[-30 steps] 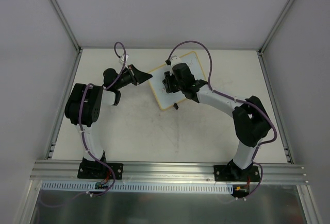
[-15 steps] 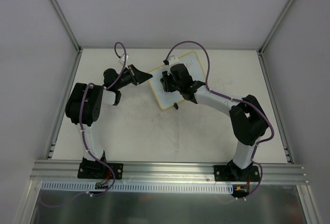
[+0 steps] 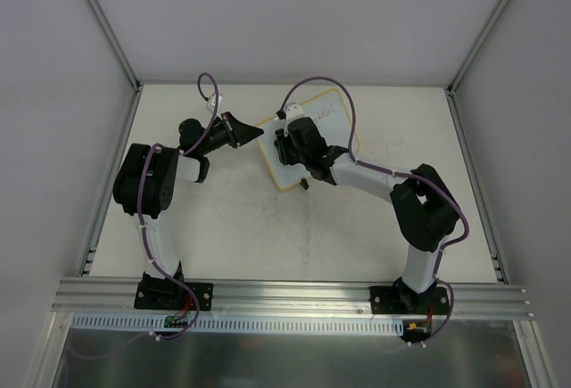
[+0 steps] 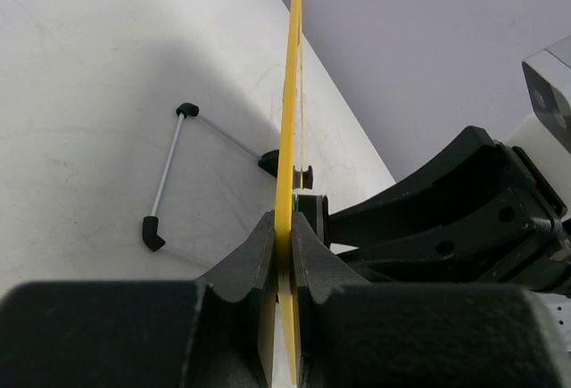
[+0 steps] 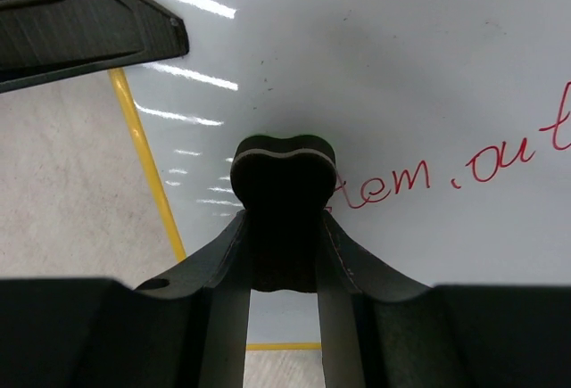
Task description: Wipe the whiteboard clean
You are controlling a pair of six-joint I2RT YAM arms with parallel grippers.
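Over whiteboard [image 3: 332,113], right pincer [image 3: 287,143] with eraser [image 5: 284,169]

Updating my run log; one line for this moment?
left gripper: clamps whiteboard edge | right gripper: holds eraser at board face | red writing: unerased beside eraser

One whiteboard [image 3: 328,113], one eraser [image 5: 284,174], two arms [image 3: 147,183] [image 3: 426,214]

The whiteboard [image 3: 287,172] is seen set askew at the far middle of the table [image 3: 268,236], its left corner met by the left gripper [image 3: 252,128]. The right gripper [image 3: 285,145] is held over its left half. Faint red handwriting [image 3: 325,113] is left uncovered at its far end.
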